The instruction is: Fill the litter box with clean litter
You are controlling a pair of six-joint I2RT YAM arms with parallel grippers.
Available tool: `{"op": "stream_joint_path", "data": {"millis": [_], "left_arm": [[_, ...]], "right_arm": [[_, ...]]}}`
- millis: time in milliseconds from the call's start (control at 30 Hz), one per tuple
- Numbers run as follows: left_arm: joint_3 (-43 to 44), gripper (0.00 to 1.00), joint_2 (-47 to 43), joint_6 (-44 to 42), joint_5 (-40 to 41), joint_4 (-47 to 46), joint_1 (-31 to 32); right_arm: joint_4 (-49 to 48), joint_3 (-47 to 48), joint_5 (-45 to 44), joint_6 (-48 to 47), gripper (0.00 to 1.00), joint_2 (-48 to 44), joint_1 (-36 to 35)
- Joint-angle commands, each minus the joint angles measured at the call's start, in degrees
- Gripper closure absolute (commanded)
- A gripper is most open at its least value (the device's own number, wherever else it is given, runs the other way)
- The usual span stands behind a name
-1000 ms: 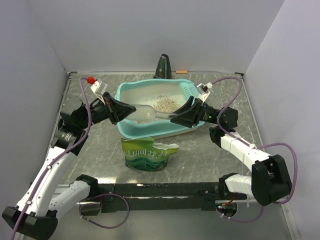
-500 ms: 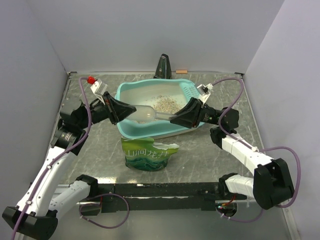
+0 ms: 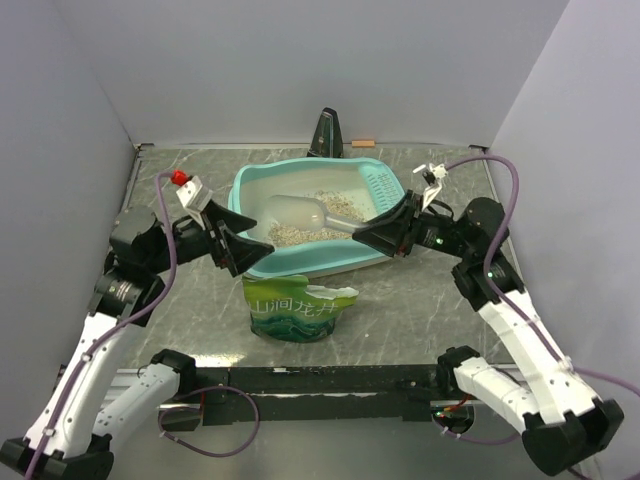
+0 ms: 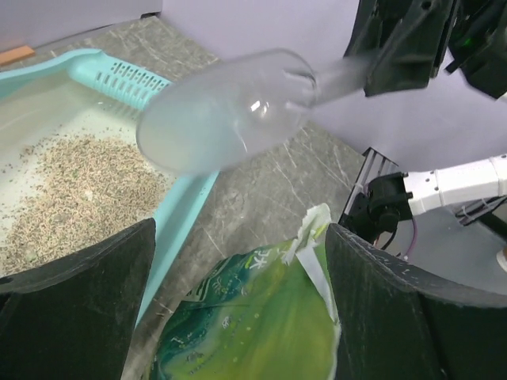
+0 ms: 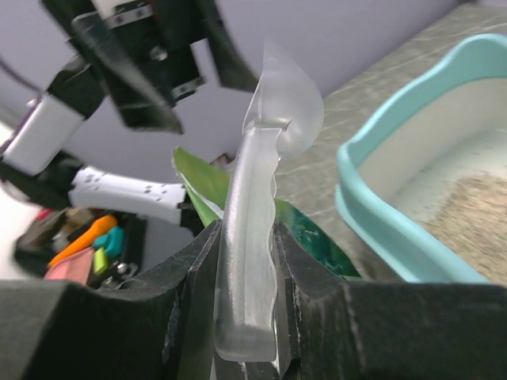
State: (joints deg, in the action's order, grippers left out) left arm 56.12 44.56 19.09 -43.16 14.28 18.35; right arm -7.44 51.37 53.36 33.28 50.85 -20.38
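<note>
The teal litter box (image 3: 241, 187) stands mid-table, and clean litter (image 3: 296, 231) lies speckled over its whitish floor. A translucent plastic scoop (image 3: 296, 212) hangs over the box, its handle (image 5: 246, 261) clamped in my right gripper (image 3: 360, 236), which is shut on it. My left gripper (image 3: 243, 248) sits at the box's near-left corner, wide open, touching nothing. In the left wrist view the scoop (image 4: 222, 107) floats above the box rim (image 4: 178, 207) and the litter (image 4: 71, 182). The right gripper (image 5: 245, 305) pinches the handle from both sides.
A torn-open green printed bag (image 3: 298, 308) stands upright just in front of the box, below my left gripper (image 4: 238, 313). A dark cone-shaped object (image 3: 327, 133) sits by the back wall. Grey walls close in both sides.
My left gripper let go of the scoop's bowl, opened wide and drew back toward the near left. The right arm swung out to the right, still gripping the handle. The same litter lies in the box.
</note>
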Motion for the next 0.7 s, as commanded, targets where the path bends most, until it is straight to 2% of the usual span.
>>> {"op": "stream_joint_path", "data": {"millis": [0,167,267,500,667], "left_arm": [[-1.1,0.09,-2.45,-3.61,-4.55,2.5,-0.07],[-2.24,0.1,-4.3,-7.65,-8.25,8.03,0.02],[-4.26,0.1,-6.84,-8.11,-9.4,7.96,0.02],[-9.62,0.07,-13.61,-9.42,-7.3,7.34,2.3],[-10.94,0.08,-13.53,-10.21,-1.59,8.13,5.9]], "right_arm": [[23.76,6.88,-9.67,-10.24,1.0,-2.6,-0.62],[41.06,14.96,-14.41,-16.47,1.0,-2.16,-0.62],[50.47,19.88,-15.83,-20.08,1.0,-1.46,-0.71],[64.63,27.63,-16.63,-24.22,1.0,-2.07,-0.71],[70.28,31.24,-17.59,-24.58,1.0,-3.38,-0.8]]}}
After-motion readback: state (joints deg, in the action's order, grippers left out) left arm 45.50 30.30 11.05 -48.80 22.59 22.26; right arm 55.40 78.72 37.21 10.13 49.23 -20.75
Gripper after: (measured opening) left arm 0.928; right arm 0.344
